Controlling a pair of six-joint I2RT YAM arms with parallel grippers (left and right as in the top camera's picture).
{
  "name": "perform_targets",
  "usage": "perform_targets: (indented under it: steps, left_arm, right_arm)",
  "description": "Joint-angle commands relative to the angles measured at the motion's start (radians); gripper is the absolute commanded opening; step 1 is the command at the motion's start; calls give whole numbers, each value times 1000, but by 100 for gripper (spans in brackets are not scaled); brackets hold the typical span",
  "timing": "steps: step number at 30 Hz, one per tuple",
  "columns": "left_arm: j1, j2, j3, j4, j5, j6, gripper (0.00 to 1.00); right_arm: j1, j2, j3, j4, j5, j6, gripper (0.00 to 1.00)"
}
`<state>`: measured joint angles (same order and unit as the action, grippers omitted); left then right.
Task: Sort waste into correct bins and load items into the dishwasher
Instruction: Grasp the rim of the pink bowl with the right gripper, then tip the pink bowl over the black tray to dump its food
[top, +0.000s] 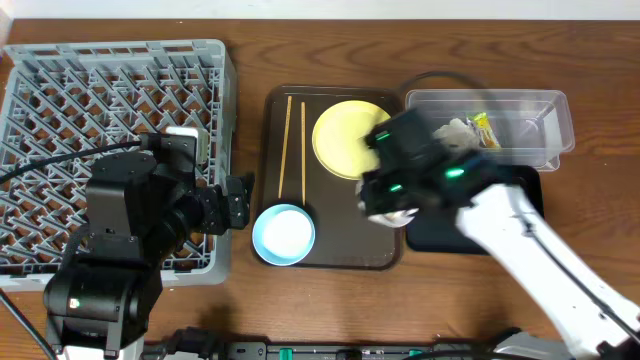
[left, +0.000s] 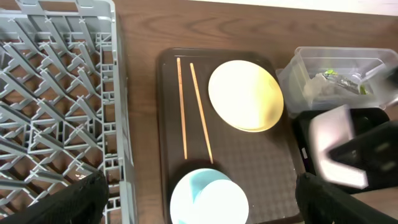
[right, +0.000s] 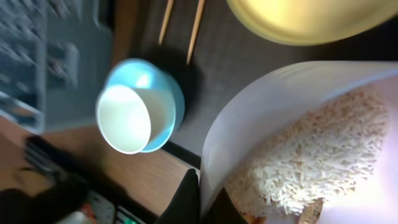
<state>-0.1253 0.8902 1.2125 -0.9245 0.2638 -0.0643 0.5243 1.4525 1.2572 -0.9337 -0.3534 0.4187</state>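
My right gripper (right: 205, 199) is shut on the rim of the white bowl (right: 280, 106), which holds whitish rice-like scraps (right: 311, 162). It hangs over the right edge of the dark brown tray (top: 340, 258), blurred by motion in the overhead view (top: 392, 210). The pale yellow plate (top: 345, 135), two chopsticks (top: 290, 145) and the light blue bowl (top: 283, 233) lie on that tray. My left gripper (top: 235, 200) is open and empty, beside the grey rack (top: 110, 110) and just left of the blue bowl (left: 208, 199). The clear tub (top: 550, 110) holds the tissue (top: 450, 130) and the snack wrapper (top: 485, 128).
The shallow black tray (top: 440, 235) lies on the table in front of the clear tub, partly under my right arm. A black cable runs across the rack's left side. The table's front edge is close below the brown tray.
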Motion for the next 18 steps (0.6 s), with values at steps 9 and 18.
perform_targets:
  steps: [9,18]
  left_arm:
    - [3,2,22,-3,13,-5,96]
    - [3,2,22,-3,13,-5,96]
  right_arm:
    - [-471,-10,-147,-60,-555,-316,1]
    - [-747,-10,-401,86,-915,-576,1]
